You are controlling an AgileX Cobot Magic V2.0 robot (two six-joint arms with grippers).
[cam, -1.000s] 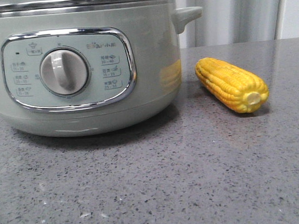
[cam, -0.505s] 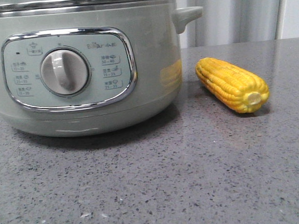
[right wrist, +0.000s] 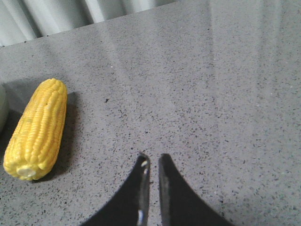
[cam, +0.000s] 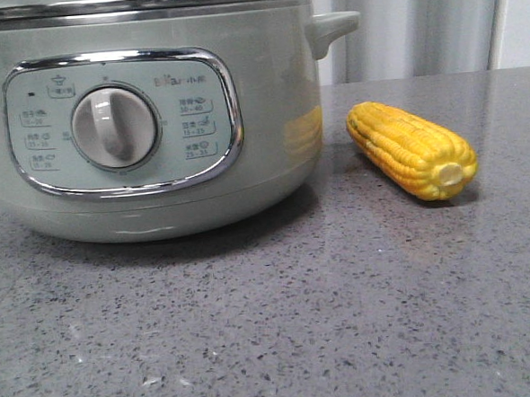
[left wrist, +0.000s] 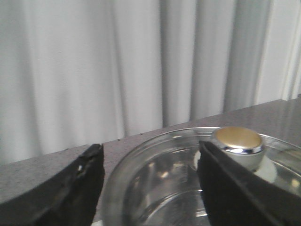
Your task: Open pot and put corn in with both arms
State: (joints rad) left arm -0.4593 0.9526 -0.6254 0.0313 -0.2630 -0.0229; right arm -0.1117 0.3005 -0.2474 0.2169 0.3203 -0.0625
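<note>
The pale sage-green pot (cam: 268, 99) fills the left of the front view, its lid on and its dial facing me. The yellow corn (cam: 410, 148) lies on the grey counter to the right of the pot, pale cut end toward me. My left gripper (left wrist: 150, 155) is open above the pot's glass lid (left wrist: 164, 183); the lid's gold-topped knob (left wrist: 237, 140) sits just beyond one finger, not between the fingers. My right gripper (right wrist: 151, 160) is shut and empty above bare counter, well apart from the corn (right wrist: 37, 128). Neither gripper shows in the front view.
The grey speckled counter (cam: 300, 322) stretches in front of the pot and the corn. Pale curtains (cam: 416, 23) hang behind the counter's far edge. The pot's side handle (cam: 331, 25) sticks out toward the corn's side.
</note>
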